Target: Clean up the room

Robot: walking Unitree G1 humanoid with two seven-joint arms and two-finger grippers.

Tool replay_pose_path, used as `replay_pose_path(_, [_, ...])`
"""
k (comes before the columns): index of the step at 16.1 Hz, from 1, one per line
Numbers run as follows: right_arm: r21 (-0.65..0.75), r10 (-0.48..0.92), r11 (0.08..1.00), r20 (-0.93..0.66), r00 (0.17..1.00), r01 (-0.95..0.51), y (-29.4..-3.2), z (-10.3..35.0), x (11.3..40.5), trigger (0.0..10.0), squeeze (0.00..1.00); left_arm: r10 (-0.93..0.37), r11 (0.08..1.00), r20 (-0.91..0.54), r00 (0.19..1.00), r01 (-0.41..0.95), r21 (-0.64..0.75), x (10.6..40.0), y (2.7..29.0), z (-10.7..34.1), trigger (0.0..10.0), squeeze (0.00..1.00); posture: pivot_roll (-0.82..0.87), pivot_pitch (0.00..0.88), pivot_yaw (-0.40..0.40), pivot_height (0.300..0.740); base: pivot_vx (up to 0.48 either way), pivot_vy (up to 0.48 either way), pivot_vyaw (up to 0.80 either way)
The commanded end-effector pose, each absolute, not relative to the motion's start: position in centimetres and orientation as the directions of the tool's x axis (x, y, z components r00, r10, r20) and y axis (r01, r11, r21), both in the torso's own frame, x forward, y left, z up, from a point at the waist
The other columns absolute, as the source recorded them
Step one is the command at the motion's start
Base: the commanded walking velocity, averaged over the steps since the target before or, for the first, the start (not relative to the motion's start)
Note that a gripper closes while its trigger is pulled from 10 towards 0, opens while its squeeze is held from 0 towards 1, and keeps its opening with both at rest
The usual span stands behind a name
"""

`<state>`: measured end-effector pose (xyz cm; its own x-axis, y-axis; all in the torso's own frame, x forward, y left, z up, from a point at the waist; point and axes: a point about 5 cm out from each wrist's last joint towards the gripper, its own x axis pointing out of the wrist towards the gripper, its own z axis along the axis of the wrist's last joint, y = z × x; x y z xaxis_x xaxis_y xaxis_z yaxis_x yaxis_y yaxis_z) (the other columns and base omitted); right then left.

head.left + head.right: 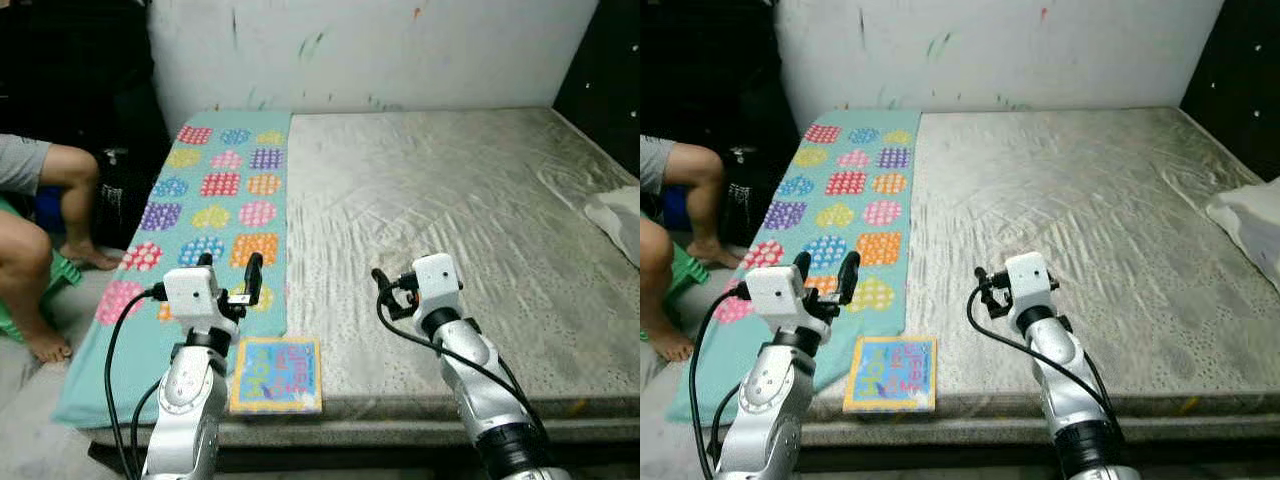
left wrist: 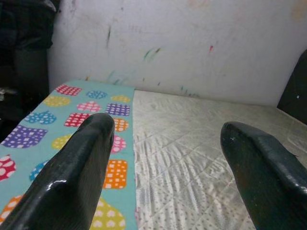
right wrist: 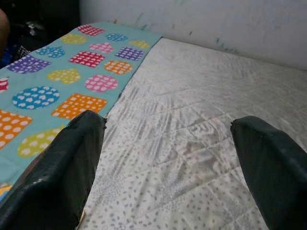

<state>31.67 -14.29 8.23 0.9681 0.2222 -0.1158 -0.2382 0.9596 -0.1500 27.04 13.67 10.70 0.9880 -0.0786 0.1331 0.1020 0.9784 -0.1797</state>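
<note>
Mattress [image 1: 450, 200]: a wide grey quilted mattress takes most of the scene; its far edge meets a white wall [image 1: 380, 50] that has some small paint marks.
Cloth [image 1: 215, 200]: a teal cloth with coloured patches of dots and hearts lies flat along the left side of the mattress, from the wall end to the near edge.
Book [image 1: 277, 374]: 1 colourful flat book lies at the near edge of the mattress, just beside the right border of the cloth and partly on it. No gripper touches it.
Pillow [image 1: 620, 220]: a pale pillow lies at the right edge of the mattress, well apart from both arms.
Left gripper [image 1: 230, 275]: it is held above the near part of the cloth, just beyond the book. Its 2 black fingers [image 2: 72, 177] stand apart with nothing between them; the left wrist view looks between them along the cloth and the mattress to the wall.
Right gripper [image 1: 383, 288]: it is held above the bare mattress, to the right of the book and apart from it. Its 2 fingers [image 3: 62, 167] are spread wide and hold nothing; between them the right wrist view shows only the quilted surface.
Person [image 1: 40, 230]: a person sits at the left of the bed, with bare legs and feet on the floor, near the edge of the cloth.
</note>
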Motion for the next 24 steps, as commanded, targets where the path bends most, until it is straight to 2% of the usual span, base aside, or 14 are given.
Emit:
replay_pose_path(1, [-0.148,0.216,0.961,-0.117,0.969,-0.232,-14.26,8.21,31.77,10.0,0.0,-0.08,0.979,0.141,0.987,0.104,-0.173,27.09,13.83,10.93,10.0,0.0,-0.14,0.0,0.041,0.74,0.315,0.0,0.0])
replay_pose_path(8, [-0.148,0.21,0.963,-0.12,0.97,-0.226,-14.31,8.11,31.76,10.0,0.0,-0.083,0.979,0.138,0.987,0.107,-0.172,27.09,13.83,10.87,10.0,0.0,-0.14,0.0,0.044,0.74,0.307,0.0,-0.13])
replay_pose_path(16, [-0.159,0.202,0.962,-0.13,0.971,-0.222,-14.54,7.92,31.76,10.0,0.0,-0.046,0.978,0.109,0.993,0.067,-0.196,27.28,14.11,10.49,10.0,0.0,-0.14,0.0,0.043,0.74,0.0,0.0,-0.07])
replay_pose_path(24, [-0.189,0.227,0.95,-0.126,0.966,-0.248,-14.12,7.89,31.71,10.0,0.0,-0.053,0.98,0.108,0.993,0.073,-0.187,27.3,14.31,10.51,10.0,0.0,-0.15,0.0,0.053,0.74,0.0,0.446,-0.1])
